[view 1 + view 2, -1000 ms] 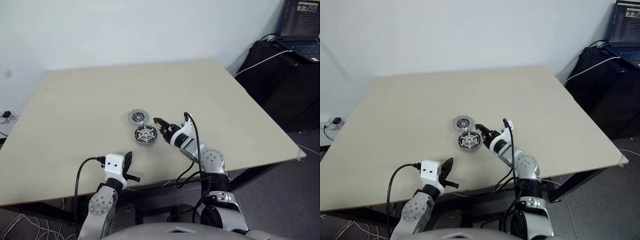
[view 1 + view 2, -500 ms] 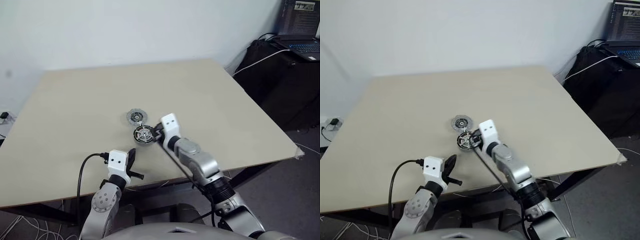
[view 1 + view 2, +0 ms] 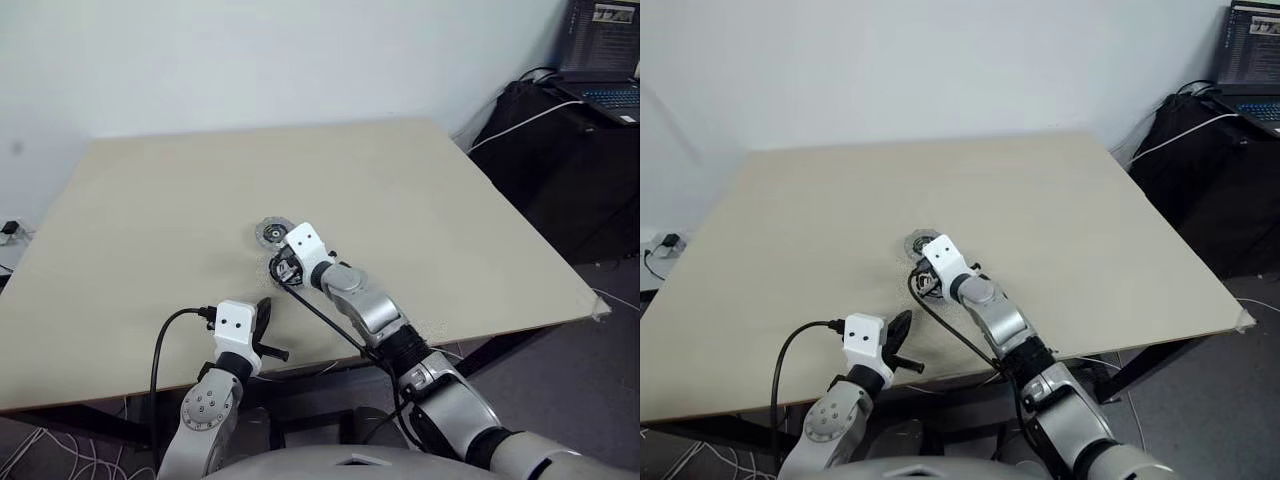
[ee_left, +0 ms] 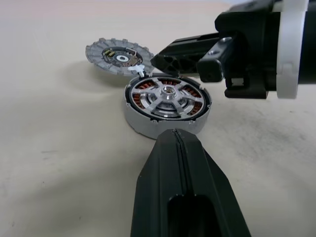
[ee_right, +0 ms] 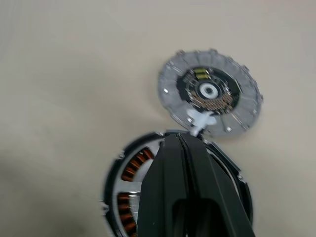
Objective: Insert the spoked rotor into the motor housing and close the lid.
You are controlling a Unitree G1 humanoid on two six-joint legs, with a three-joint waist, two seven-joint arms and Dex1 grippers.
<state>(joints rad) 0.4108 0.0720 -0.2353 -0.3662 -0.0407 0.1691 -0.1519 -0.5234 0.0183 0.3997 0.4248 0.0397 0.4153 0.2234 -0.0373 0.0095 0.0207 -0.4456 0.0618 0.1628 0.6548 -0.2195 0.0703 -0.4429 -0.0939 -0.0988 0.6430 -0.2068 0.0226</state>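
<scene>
- In our head views the right end effector (image 3: 283, 268) covers most of the motor housing (image 4: 167, 104).
- At 6 o'clock in the right wrist view, the housing runs off the picture's edge.

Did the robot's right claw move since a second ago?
Yes. The right gripper swung toward the robot's left and closed, from beside the motor housing to above it, near the lid.

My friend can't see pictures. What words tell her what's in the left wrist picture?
A round motor housing with copper windings and the spoked rotor seated inside lies on a pale table. A flat grey lid lies just behind it, the right claw reaches in over the housing's far edge, and the shut left claw points at the housing.
</scene>
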